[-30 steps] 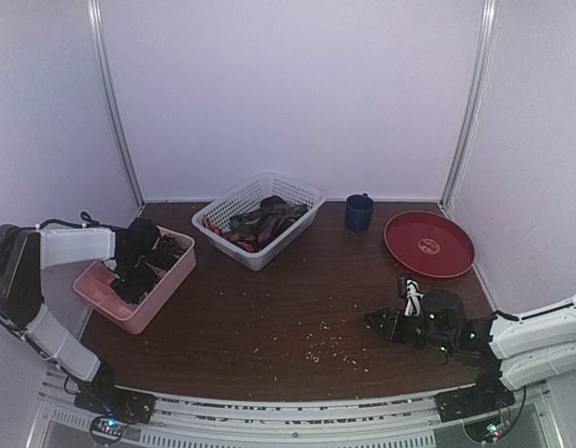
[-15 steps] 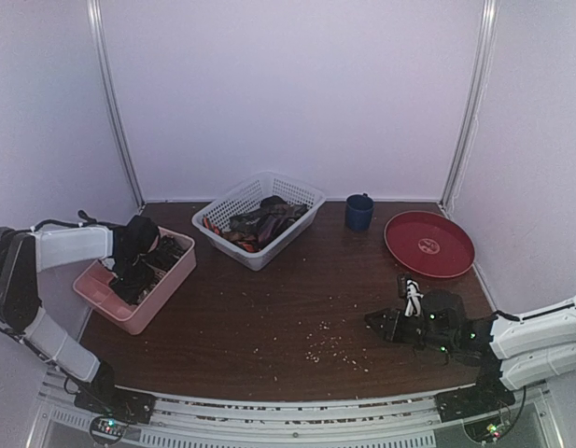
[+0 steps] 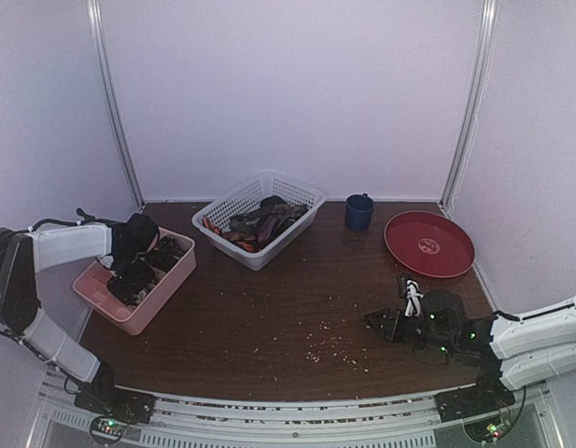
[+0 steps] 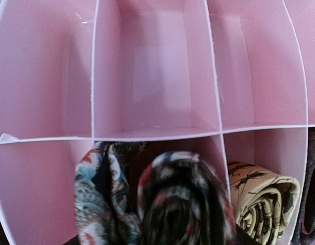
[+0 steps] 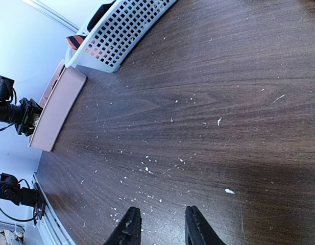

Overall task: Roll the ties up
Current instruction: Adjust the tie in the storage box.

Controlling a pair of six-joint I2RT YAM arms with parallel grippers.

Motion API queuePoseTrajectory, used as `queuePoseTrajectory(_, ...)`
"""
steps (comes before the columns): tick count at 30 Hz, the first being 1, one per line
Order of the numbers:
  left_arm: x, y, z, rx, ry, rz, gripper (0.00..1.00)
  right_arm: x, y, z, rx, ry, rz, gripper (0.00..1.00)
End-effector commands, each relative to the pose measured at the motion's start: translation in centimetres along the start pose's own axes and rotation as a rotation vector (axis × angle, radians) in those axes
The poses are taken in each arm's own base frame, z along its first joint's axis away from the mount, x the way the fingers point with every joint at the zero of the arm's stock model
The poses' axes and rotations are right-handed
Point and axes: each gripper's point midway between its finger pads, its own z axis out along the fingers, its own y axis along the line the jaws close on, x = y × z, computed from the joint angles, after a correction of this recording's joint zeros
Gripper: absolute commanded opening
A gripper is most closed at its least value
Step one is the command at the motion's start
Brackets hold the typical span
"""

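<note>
— Top view?
— Loose ties [image 3: 261, 222] are heaped in the basket [image 3: 299, 191]; the left gripper [image 3: 131, 273] is poised over the tray [image 3: 129, 315], its opening indiscernible.
— Left wrist?
— Rolls [image 4: 180, 201] are seen in adjoining tray compartments.
— Right wrist?
— The right gripper [image 5: 161, 212] is seen slightly open, empty, close to the desk [image 5: 208, 102].

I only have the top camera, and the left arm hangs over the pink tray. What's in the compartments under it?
Observer: Left wrist view shows a rolled tan tie alone in one compartment of the pink tray.
Operator: Anything next to it?
Observer: A dark red-and-black rolled tie in the neighbouring compartment, with a paisley tie bunched beside it.
Operator: And the other arm?
Observer: Right wrist view shows the right gripper open, holding nothing.
</note>
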Motion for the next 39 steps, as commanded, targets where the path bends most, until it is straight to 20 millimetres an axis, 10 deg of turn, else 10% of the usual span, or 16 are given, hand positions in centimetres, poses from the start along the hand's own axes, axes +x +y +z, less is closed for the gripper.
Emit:
queuePoseTrajectory(1,1.4,1.2,0.3,-0.053,0.055,0.036,0.63,-0.6,0.2,0.0,0.003,-0.018,-0.005,0.31)
queuePoseTrajectory(25,1.6,2.0,-0.9,-0.045,0.068,0.009,0.74,-0.5,1.1,0.4,-0.009,0.000,-0.005,0.31)
queuePoseTrajectory(39,0.4,2.0,-2.7,-0.031,0.039,-0.008,0.61,-0.4,1.3,0.5,-0.009,0.006,-0.016,0.31)
